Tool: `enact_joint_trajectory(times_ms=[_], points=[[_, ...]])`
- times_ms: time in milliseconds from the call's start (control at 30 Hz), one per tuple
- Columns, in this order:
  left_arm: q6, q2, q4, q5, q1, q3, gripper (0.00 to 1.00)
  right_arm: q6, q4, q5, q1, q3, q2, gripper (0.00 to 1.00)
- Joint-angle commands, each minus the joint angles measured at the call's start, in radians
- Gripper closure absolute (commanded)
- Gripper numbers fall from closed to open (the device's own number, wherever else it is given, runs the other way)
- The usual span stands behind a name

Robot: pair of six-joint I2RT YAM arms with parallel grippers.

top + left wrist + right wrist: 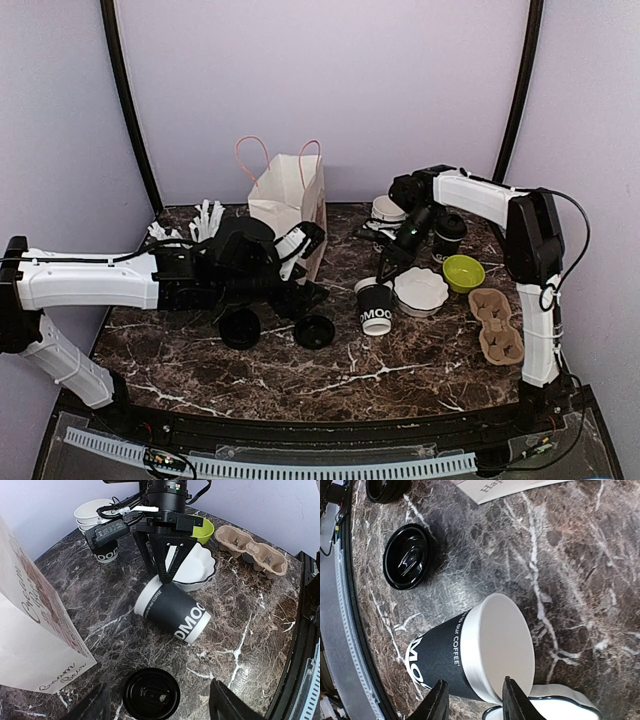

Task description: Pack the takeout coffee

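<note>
tabletop [115,595] glossy dk marble-look; cup [172,612] matt blk paper; lid [151,694] shiny blk plastic; tray [252,550] rough pulp card.

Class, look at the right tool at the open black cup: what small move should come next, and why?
Probably close the right tool onto the cup: its fingers straddle the rim, one inside and one outside, and a gap shows between them, so the cup does not look gripped yet.

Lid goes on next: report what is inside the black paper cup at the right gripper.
Inside the lidless black paper cup, only white lining shows; no drink visible. A right gripper finger covers part of the mouth; the bottom is indistinct.
</note>
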Motion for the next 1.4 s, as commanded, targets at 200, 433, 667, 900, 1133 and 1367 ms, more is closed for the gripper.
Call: enact_joint_trajectory(times_ms=[200,433,667,900,1133,1367], points=[[0.007,-0.034,0.025,0.029,-0.001,-0.028,0.31,-0.066,-0.048,-0.046,0.008,-0.054,-0.001,0.6],[0.006,-0.036,0.028,0.035,-0.001,-0.036,0.31,-0.144,-0.09,-0.105,0.019,-0.05,0.024,0.58],[0.007,-0.042,0.031,0.032,-0.001,-0.04,0.31,-0.219,-0.152,-0.149,0.038,-0.069,0.026,0.65],[0.017,-0.044,0.025,0.031,-0.001,-0.043,0.31,-0.217,-0.152,-0.166,0.044,-0.104,-0.004,0.89],[0.026,-0.056,-0.011,0.008,-0.001,-0.044,0.31,-0.16,-0.147,-0.142,0.09,-0.118,-0.17,1.0],[0.04,-0.053,-0.124,-0.042,-0.001,-0.076,0.31,-0.02,0.029,0.176,0.22,-0.212,-0.369,1.0]])
